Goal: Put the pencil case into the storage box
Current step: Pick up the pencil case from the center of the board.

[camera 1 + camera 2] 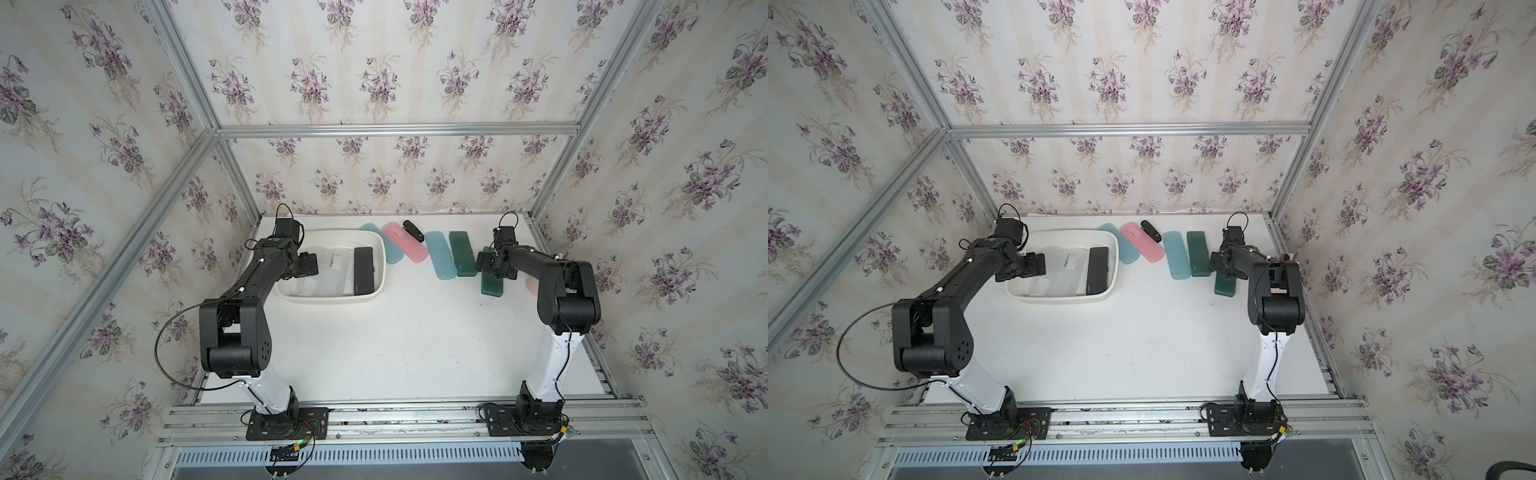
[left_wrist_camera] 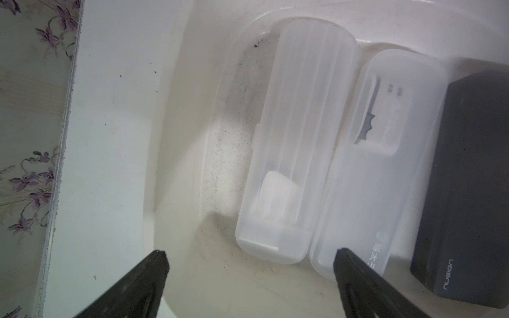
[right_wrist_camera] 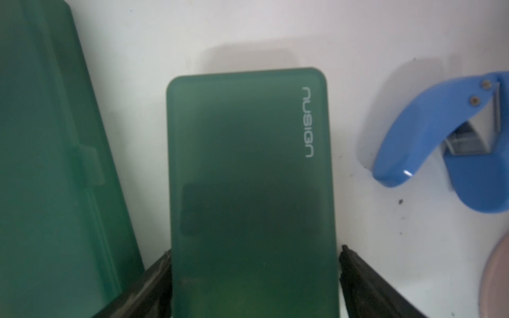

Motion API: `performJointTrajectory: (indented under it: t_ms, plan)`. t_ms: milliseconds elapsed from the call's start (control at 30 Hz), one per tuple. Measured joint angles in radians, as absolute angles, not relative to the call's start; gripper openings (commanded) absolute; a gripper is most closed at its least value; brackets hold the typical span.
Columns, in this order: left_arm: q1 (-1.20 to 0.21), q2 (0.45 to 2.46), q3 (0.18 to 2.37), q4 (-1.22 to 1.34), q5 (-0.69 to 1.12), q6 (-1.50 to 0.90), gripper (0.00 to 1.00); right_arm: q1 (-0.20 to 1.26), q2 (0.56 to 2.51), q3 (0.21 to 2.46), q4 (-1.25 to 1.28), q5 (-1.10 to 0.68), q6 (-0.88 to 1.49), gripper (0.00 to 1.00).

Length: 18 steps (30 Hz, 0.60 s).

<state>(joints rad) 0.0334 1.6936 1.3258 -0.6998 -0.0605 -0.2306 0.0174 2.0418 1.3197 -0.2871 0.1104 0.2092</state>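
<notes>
Storage box (image 1: pixel 332 300) left, three cases (image 1: pixel 363 272) inside; further cases (image 1: pixel 442 255) right of it.

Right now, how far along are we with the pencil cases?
Done: two clear cases and a black case lie in the box. In hand: the right pincer straddles a green case lying on the table; the left pincer hangs open over the box. Left: that case plus four more: blue, pink, teal, dark green.

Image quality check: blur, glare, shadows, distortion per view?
Right wrist view: middle green case soft towards the lens, logo legible, soft shadow on the table beyond it. Left wrist view: clear cases hazy, black case soft-edged. Both top views: evenly bright, clear cases in the tub barely stand out.
</notes>
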Motion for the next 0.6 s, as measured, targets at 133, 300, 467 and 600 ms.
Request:
performJointTrajectory:
  t_ms: [133, 300, 467, 600]
  plan:
    - [0.033, 1.689, 1.322, -0.699, -0.071, -0.231, 0.99, 0.013, 2.047, 1.319, -0.269, 0.104, 0.205, 0.81]
    - [0.034, 1.686, 1.317, -0.699, -0.091, -0.232, 0.99, 0.009, 2.036, 1.293, -0.236, 0.093, 0.200, 0.72]
    - [0.034, 1.684, 1.316, -0.699, -0.093, -0.235, 0.99, 0.006, 1.994, 1.244, -0.227, 0.064, 0.202, 0.68]
    - [0.034, 1.684, 1.311, -0.698, -0.093, -0.235, 0.99, 0.006, 1.938, 1.211, -0.270, 0.030, 0.210, 0.65]
